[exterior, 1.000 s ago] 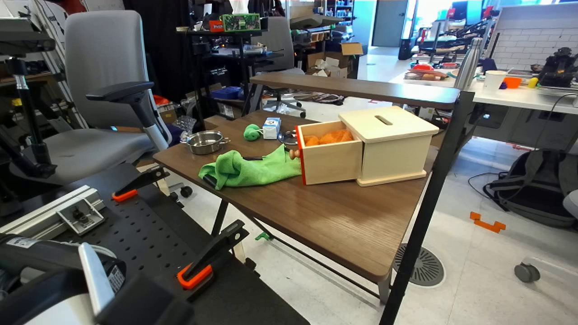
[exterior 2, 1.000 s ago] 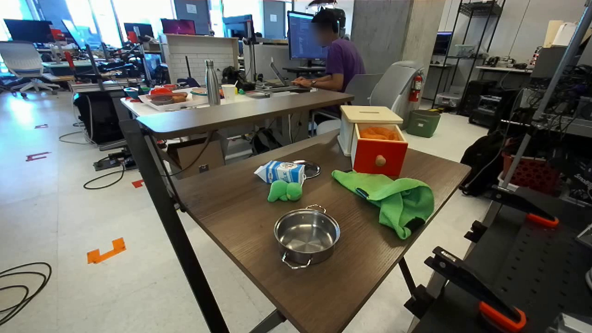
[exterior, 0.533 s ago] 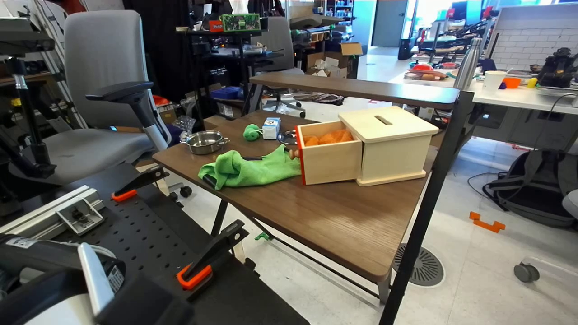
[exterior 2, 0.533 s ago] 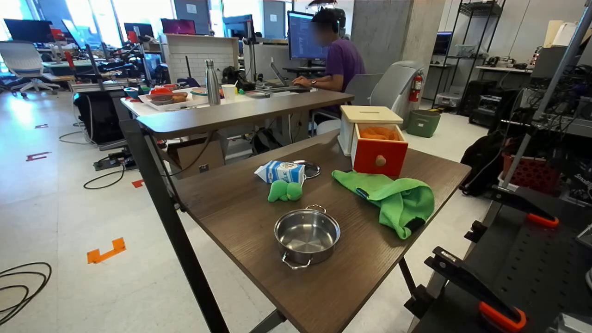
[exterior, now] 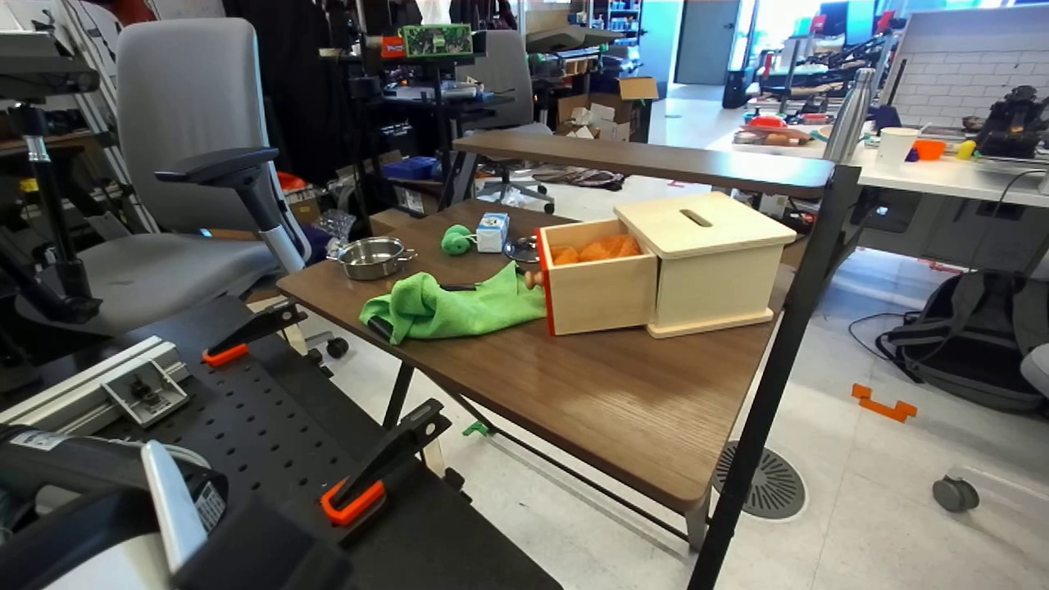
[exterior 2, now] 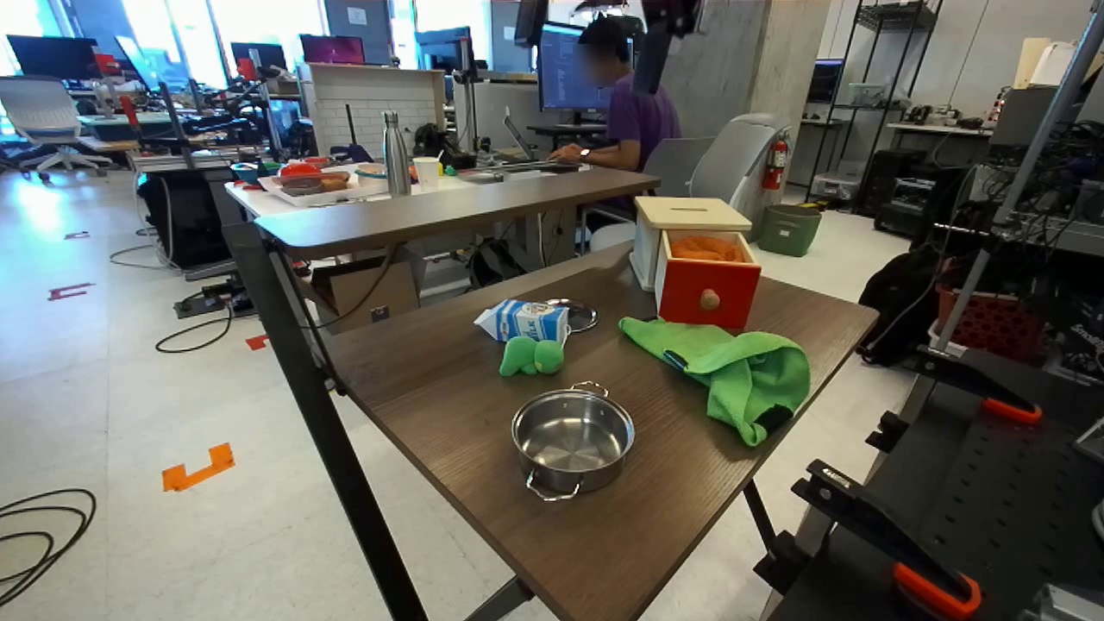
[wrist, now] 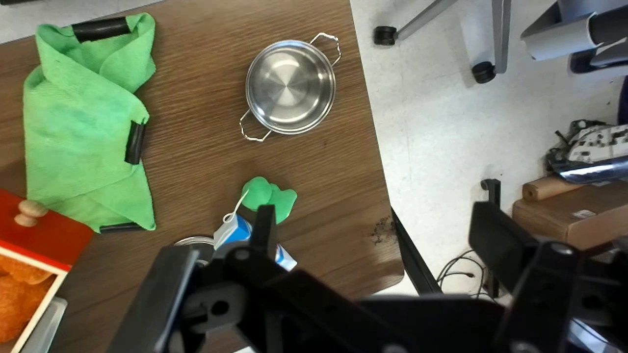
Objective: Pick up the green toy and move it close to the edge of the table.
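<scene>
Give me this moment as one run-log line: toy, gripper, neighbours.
green toy: on table, not yet picked up | gripper: open, holding nothing, clear of toy | neighbours: milk carton beside toy, steel pot nearby

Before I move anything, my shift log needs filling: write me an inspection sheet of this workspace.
Surface: brown table; dark marks near a corner.
Job's things: green toy on the table beside the milk carton.
Clutter: that carton on its side, steel pot, round metal piece, bunched green cloth, wooden box with red-fronted drawer open, orange contents inside.
Gripper: open, holding nothing.
Cables: dark cable looped on the floor.
Surroundings: seated person in the background; gray office chair near the table.
</scene>
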